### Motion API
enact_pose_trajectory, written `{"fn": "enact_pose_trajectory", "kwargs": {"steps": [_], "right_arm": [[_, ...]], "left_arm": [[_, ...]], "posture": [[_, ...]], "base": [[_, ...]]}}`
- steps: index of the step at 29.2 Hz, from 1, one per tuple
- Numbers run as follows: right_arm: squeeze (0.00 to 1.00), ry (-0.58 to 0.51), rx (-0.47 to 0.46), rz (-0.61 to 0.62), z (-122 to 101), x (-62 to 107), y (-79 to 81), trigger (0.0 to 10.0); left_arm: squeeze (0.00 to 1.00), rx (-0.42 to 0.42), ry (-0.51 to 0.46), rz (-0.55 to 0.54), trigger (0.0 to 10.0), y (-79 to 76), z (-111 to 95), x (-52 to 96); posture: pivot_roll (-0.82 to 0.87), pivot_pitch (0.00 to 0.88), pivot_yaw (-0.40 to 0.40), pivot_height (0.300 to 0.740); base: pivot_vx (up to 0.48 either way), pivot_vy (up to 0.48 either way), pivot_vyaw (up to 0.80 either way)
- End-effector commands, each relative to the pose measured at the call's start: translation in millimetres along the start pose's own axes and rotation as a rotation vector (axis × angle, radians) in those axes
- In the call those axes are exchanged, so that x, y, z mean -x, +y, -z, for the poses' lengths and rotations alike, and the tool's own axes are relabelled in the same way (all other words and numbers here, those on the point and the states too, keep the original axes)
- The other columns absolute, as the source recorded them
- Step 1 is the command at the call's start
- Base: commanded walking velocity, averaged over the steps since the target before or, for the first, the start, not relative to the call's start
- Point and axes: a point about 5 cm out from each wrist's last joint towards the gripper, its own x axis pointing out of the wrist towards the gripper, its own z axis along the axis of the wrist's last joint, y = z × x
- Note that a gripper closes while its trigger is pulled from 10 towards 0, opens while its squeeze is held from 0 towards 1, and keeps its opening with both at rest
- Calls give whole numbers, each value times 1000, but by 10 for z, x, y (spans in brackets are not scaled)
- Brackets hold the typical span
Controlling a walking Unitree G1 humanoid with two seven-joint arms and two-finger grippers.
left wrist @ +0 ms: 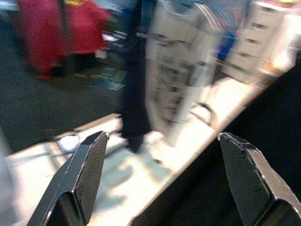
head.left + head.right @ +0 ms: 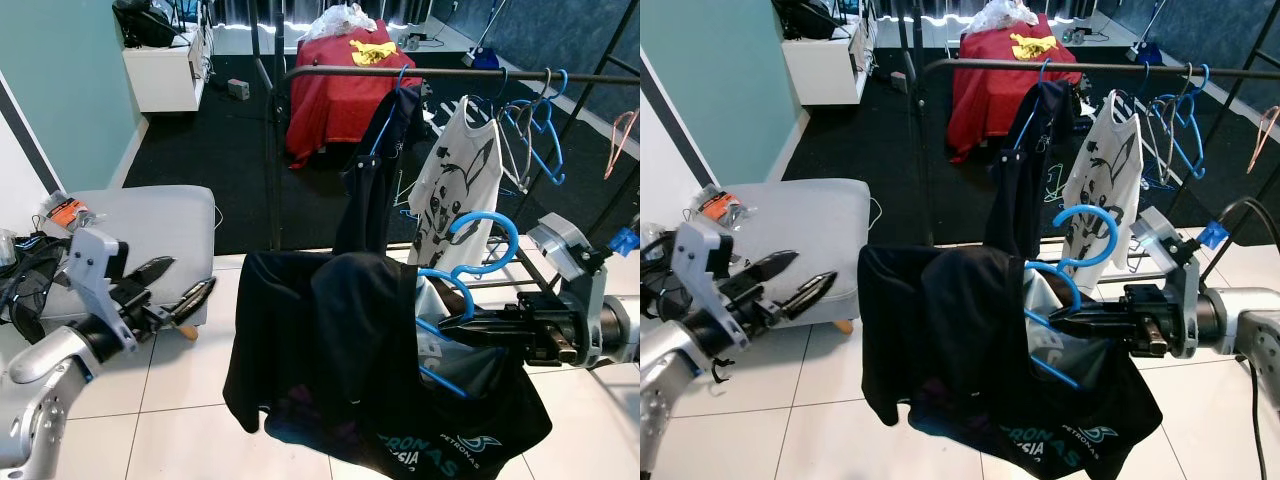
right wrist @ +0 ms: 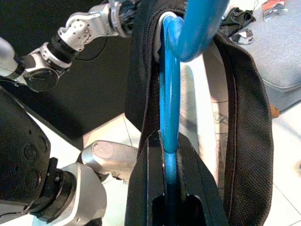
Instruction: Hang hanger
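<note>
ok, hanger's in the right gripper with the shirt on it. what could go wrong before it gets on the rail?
1. The right gripper pinches only the blue hanger neck; the heavy black shirt could twist it or slide off.
2. The rail is crowded with a white T-shirt, a dark garment and empty hangers; the hook may snag.
3. The left gripper, open, isn't steadying anything.

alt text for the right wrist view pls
The right gripper is shut on a blue hanger carrying a black shirt. The left arm reaches in beyond, against a black background.
</note>
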Motion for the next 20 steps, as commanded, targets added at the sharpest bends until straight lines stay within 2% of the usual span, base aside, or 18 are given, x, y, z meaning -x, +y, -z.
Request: {"fn": "enact_pose_trajectory", "kwargs": {"steps": [1,11,16,20], "right_arm": [[0,2,21,-12,-44,28,7,10000],[0,6,27,-16,-53,33,-12,10000],[0,6,28,-21,-53,28,-18,10000],[0,4,29,-27,-52,15,-20,10000]], "left_arm": [[0,36,25,41,10000,-68,62,11],[0,62,13,109,10000,-164,59,4],[0,62,-11,115,10000,-177,17,-42],[0,82,-54,143,10000,-245,-43,-146]], "posture": [[-28,56,-35,740],[-29,53,-36,740],[-25,49,-36,740],[-31,41,-29,740]], "base": [[0,0,0],[0,0,0],[0,0,0],[0,0,0]]}}
